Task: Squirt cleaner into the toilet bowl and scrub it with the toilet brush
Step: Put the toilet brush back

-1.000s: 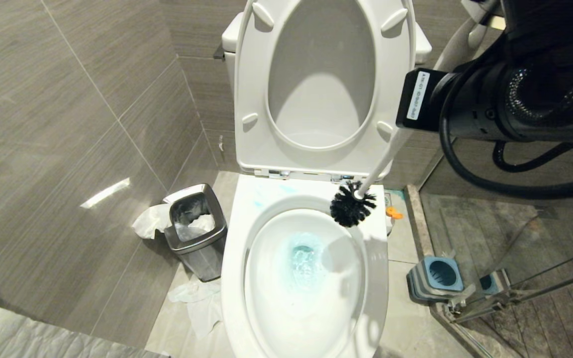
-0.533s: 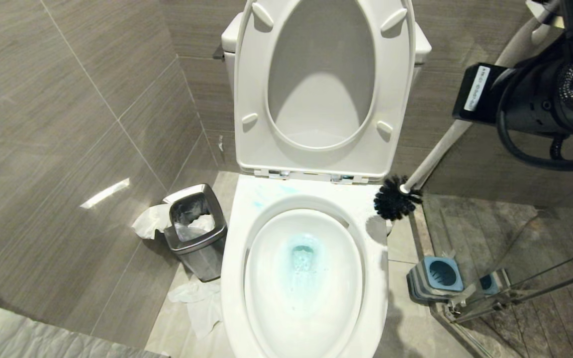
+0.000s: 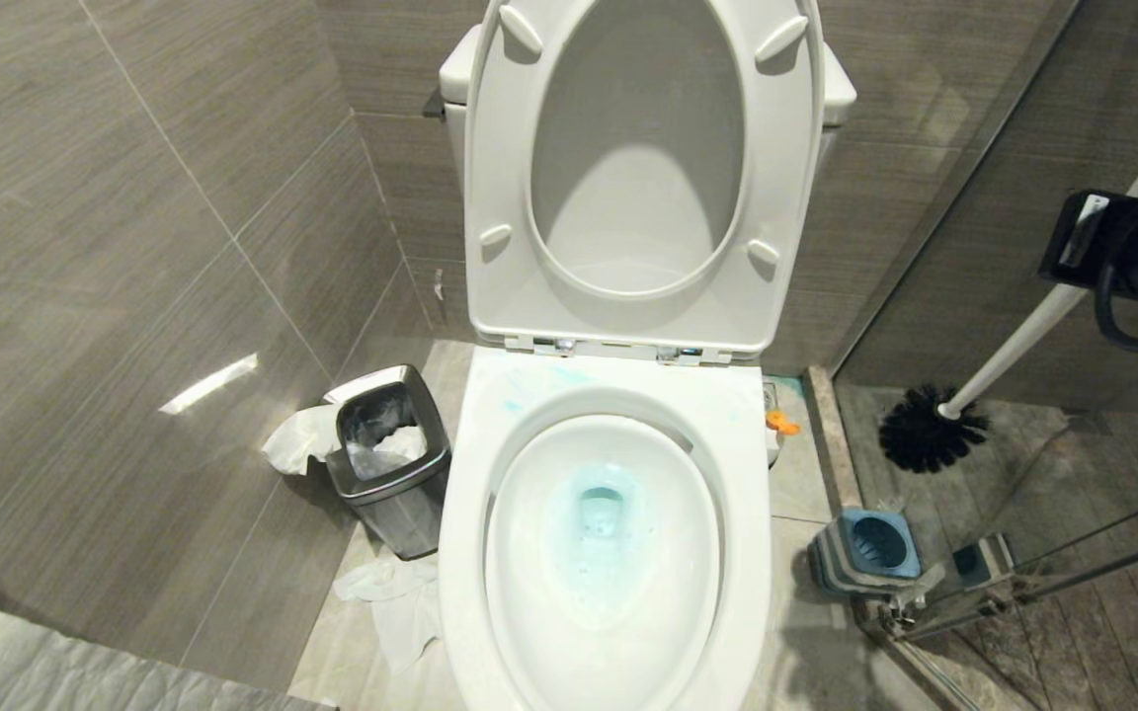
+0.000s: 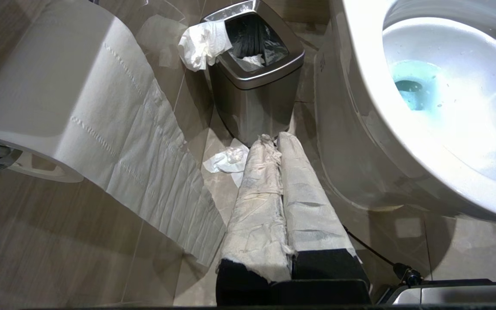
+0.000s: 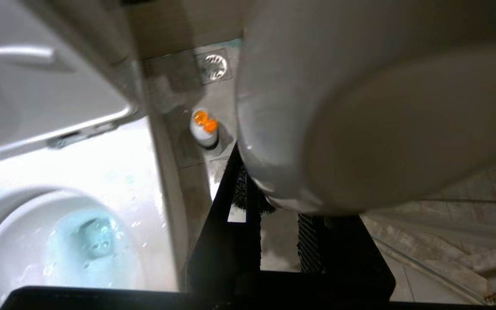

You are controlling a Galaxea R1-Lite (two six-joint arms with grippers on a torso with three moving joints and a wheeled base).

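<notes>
The toilet bowl (image 3: 462, 533) stands open with pale blue water in it, seat and lid raised. At the right edge of the head view my right gripper (image 3: 1088, 252) is shut on the slim white handle of the toilet brush (image 3: 1014, 346). The brush slants down, and its black bristle head (image 3: 930, 430) hangs over the floor right of the toilet. In the right wrist view the handle (image 5: 360, 129) fills the space between the fingers of that gripper (image 5: 274, 202). The cleaner (image 3: 779, 425) stands on the floor by the bowl's right side, showing its orange cap (image 5: 204, 127). My left gripper (image 4: 276, 142) is shut and parked low, left of the bowl.
A blue-and-grey brush holder (image 3: 865, 551) stands on the floor right of the toilet, by a glass shower partition (image 3: 1073, 553). On the left a steel bin (image 3: 391, 454) has crumpled tissue (image 3: 391, 592) around it. A toilet roll (image 4: 58, 86) hangs near the left arm.
My right arm has swung the brush to the right, from over the bowl's back rim, past the toilet's edge, to over the floor beside it. The left arm has not moved.
</notes>
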